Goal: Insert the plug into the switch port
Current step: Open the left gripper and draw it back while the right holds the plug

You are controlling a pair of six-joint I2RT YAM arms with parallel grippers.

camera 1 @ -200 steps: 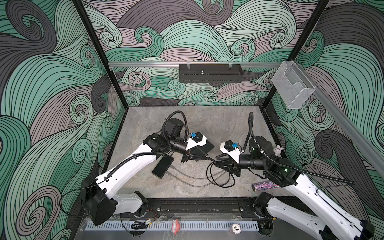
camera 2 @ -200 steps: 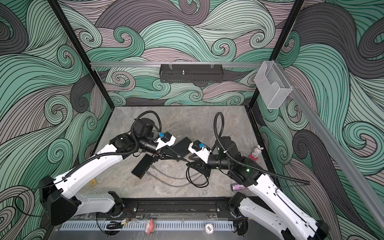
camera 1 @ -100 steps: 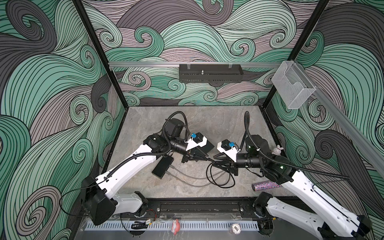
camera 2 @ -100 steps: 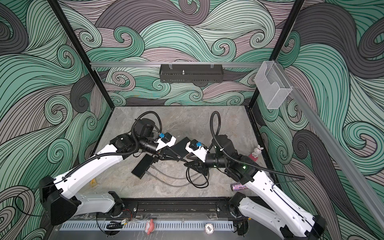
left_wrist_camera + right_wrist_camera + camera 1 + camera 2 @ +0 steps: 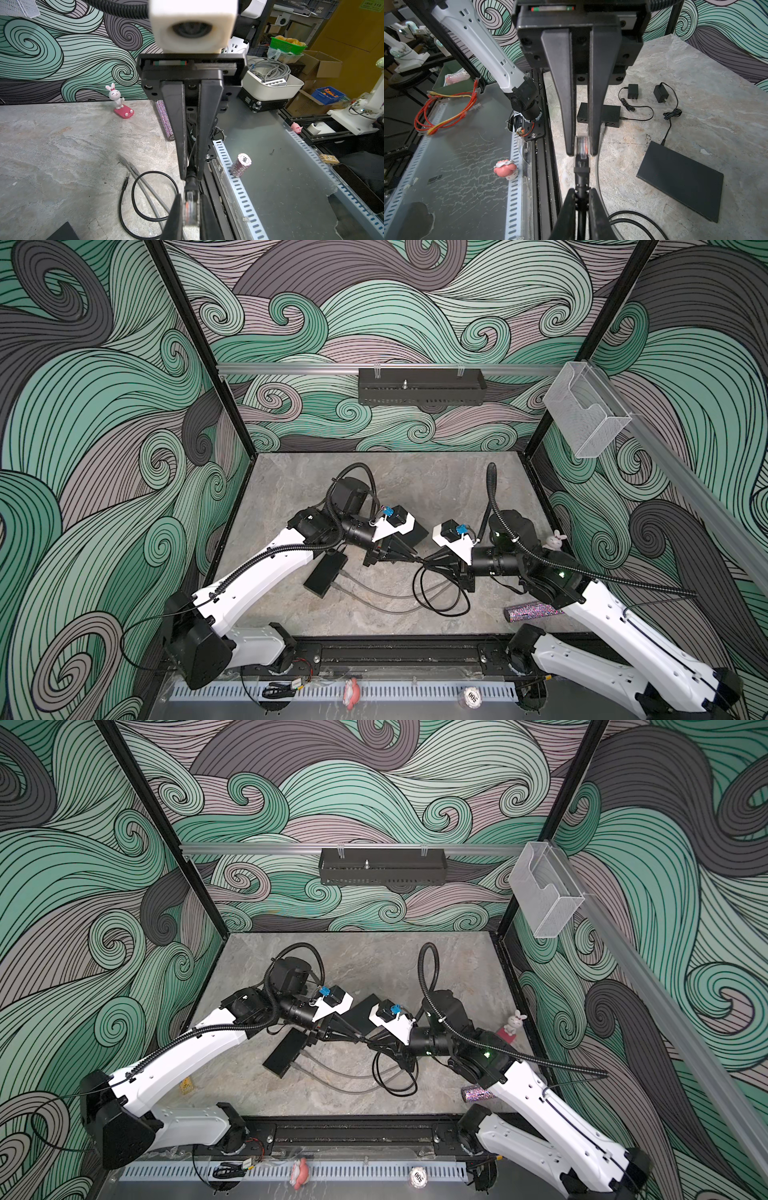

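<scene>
Right gripper [image 5: 581,192] is pinched shut on the black cable [image 5: 580,181] just behind the plug [image 5: 582,145]; the plug's clear head is clamped in the tips of the left gripper [image 5: 581,153], which meets it nose to nose; the plug's long axis runs along both claws, tip pointing away from the right arm, toward the switch [image 5: 611,112] lying beyond with its ports facing back. The left arm is nearer, yet it blocks the tip.
</scene>
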